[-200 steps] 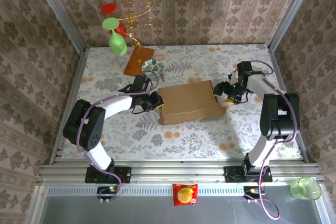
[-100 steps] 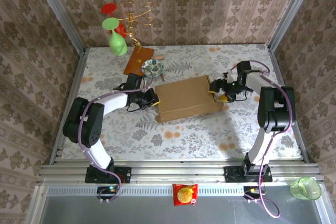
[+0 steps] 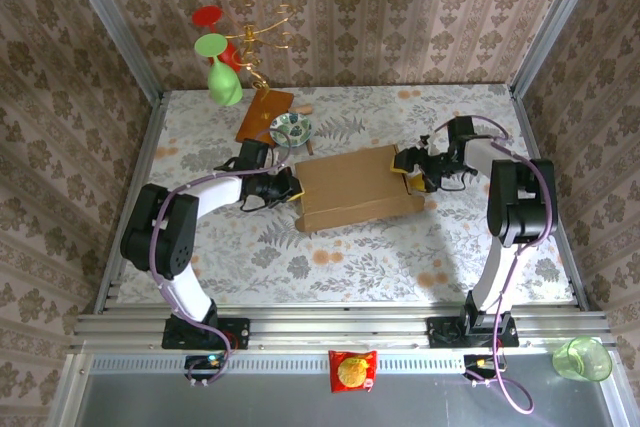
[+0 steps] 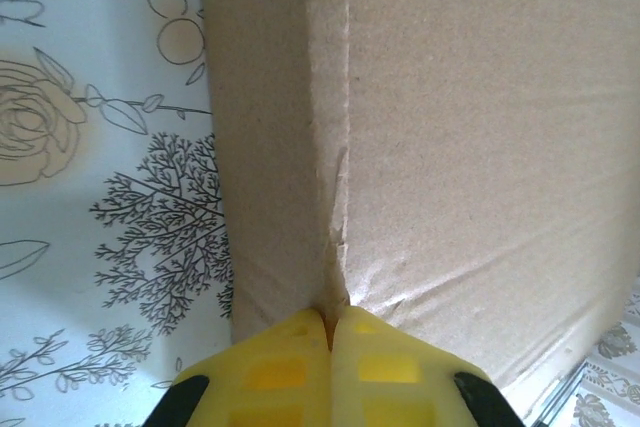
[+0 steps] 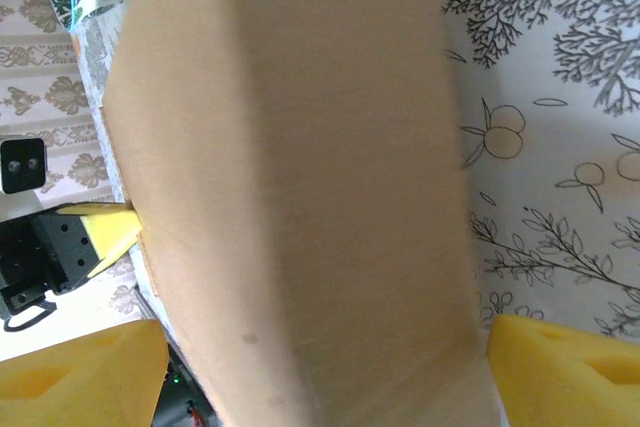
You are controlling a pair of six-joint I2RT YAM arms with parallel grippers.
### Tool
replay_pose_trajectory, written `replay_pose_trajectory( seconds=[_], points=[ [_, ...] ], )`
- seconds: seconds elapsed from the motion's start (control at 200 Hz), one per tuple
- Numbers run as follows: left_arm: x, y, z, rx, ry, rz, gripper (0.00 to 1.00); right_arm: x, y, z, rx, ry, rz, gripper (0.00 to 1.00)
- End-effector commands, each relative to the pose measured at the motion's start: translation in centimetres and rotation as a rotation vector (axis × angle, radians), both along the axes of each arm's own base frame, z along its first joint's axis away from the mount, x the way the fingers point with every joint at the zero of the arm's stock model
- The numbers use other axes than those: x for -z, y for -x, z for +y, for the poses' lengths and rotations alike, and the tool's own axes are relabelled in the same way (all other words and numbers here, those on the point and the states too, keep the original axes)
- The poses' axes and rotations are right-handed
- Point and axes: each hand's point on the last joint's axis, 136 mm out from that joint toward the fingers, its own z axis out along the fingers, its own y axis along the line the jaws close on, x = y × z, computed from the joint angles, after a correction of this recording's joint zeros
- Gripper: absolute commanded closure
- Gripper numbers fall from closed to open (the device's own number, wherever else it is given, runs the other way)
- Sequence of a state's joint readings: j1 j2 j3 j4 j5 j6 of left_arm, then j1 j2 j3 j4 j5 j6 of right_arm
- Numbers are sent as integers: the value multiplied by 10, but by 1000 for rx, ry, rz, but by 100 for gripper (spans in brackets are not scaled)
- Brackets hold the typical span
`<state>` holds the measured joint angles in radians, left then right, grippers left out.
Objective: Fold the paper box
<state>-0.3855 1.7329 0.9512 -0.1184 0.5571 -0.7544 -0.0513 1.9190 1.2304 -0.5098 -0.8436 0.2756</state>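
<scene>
Cardboard paper box (image 3: pixel 355 190) sits mid table (image 3: pixel 200 247), long axis running between my arms: right gripper (image 3: pixel 412 175) spread wide, straddling its right end; left gripper (image 3: pixel 290 190) clenched empty, tips butting its left end.

the paper box (image 3: pixel 355 190) blocks mid-table, bowl (image 3: pixel 291 128) crowding its far-left corner; near table (image 3: pixel 400 267) lies open.
</scene>
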Motion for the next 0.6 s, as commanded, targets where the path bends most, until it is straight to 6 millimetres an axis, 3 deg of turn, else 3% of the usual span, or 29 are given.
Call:
replay_pose_trajectory(
  seconds=[0.0, 0.15, 0.38, 0.595],
  points=[
    [79, 42, 56, -72, -270, 222, 100, -17, -1, -4, 8, 40, -66, 15],
    [78, 40, 58, -70, -275, 222, 100, -24, -7, -11, 28, 33, -89, 13],
    [78, 39, 59, -64, -278, 223, 100, -19, -9, 38, -93, -122, -35, 15],
    [77, 39, 61, -69, -275, 218, 100, -19, -16, 49, -62, -185, -32, 27]
  ],
)
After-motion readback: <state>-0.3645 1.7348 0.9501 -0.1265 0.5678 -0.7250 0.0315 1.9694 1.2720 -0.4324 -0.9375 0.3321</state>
